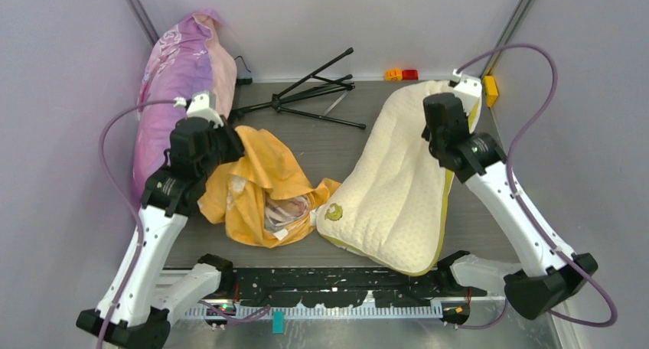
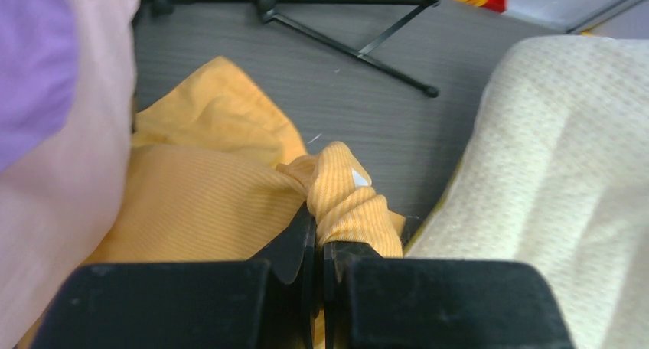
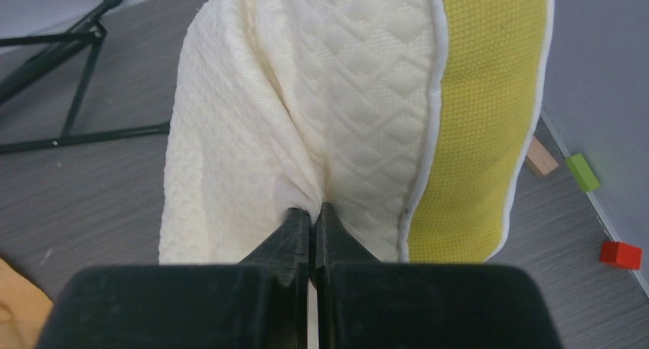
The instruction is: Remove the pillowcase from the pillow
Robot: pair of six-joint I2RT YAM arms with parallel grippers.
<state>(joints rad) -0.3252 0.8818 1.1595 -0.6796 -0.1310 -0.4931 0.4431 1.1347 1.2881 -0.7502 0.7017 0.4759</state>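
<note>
No legible writing anywhere. Bears only a small olive logo (image 1: 334, 211) on the near-left corner of the pillow (image 1: 390, 173), too small to read. Grey-white print inside the open mouth of the pillowcase (image 1: 256, 173), possibly lettering, not readable. Stripped and crumpled at centre-left of the table (image 1: 329, 146), touching the pillow near the logo corner. Left gripper (image 2: 314, 223): clamped tight on a twisted orange fold. Right gripper (image 3: 312, 215): pinched on a pleat of the quilted face beside the yellow side band (image 3: 474, 112), at the pillow's far end near the yellow block (image 1: 490, 89). Floral pillow (image 1: 180, 89) along the left wall, folded tripod (image 1: 306, 96) flat at the back, orange and red blocks (image 1: 402, 74) against the rear wall. Bare table between tripod and fabrics. Narrow strip right of the pillow, with green block (image 3: 583, 171) and red block (image 3: 620, 254).
</note>
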